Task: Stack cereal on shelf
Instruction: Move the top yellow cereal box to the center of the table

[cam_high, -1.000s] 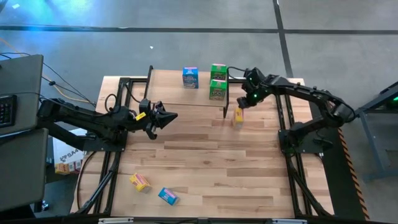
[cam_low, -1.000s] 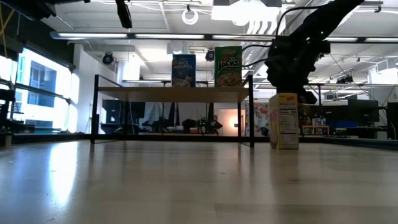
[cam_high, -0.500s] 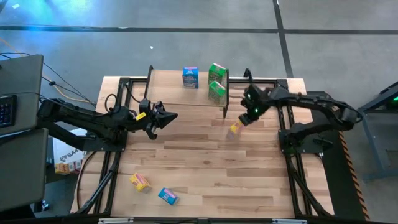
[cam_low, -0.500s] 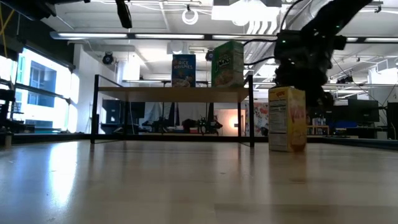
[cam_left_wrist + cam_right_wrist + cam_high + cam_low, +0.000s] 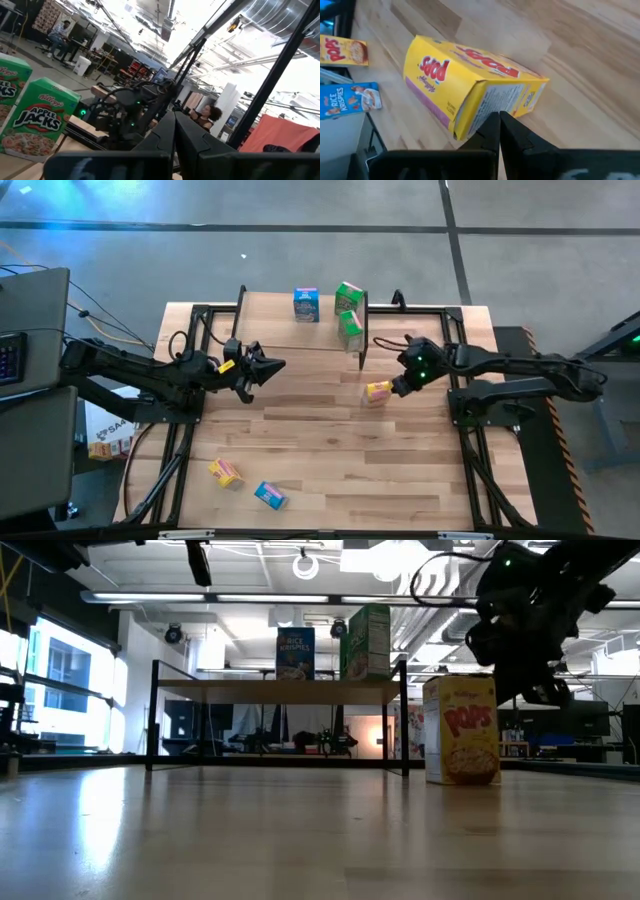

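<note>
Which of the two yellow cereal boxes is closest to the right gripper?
The yellow box beside the right gripper, near the shelf. The other yellow box lies at the table's front left.

Grey concrete floor (image 5: 300, 205) surrounds the wood table (image 5: 330, 450). Ceiling lights (image 5: 395, 558) glare overhead; bright windows (image 5: 60, 680) stand at one side, with perhaps desks beyond.
</note>
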`<state>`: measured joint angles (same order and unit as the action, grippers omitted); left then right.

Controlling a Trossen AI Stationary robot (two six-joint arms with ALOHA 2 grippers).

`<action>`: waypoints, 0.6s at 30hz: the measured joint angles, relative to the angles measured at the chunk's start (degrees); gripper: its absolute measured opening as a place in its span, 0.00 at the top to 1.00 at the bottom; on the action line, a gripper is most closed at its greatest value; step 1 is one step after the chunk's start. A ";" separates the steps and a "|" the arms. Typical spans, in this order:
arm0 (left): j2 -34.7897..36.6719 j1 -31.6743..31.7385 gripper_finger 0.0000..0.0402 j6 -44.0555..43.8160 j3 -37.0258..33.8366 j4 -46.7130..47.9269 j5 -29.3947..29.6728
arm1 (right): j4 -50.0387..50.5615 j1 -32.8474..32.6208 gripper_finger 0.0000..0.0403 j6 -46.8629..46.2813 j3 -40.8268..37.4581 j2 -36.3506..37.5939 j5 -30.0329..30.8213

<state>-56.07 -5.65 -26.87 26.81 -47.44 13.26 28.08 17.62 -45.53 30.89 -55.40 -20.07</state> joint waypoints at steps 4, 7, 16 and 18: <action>0.00 0.00 1.00 0.04 0.00 0.00 0.00 | -2.17 -5.58 1.00 -4.01 -0.02 -0.07 6.75; -0.01 0.00 1.00 0.00 0.00 0.00 0.00 | -6.94 -9.55 1.00 -7.78 -0.02 -1.18 11.21; 0.00 0.00 1.00 0.02 0.00 0.00 0.00 | -18.84 -17.53 1.00 -15.61 -0.02 -9.58 20.00; 0.00 0.00 1.00 0.03 0.00 -0.02 0.00 | -24.13 -18.40 1.00 -16.22 -0.02 -12.14 21.44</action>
<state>-56.07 -5.65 -26.85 26.81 -47.46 13.26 3.95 -0.78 -61.75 30.87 -67.54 1.36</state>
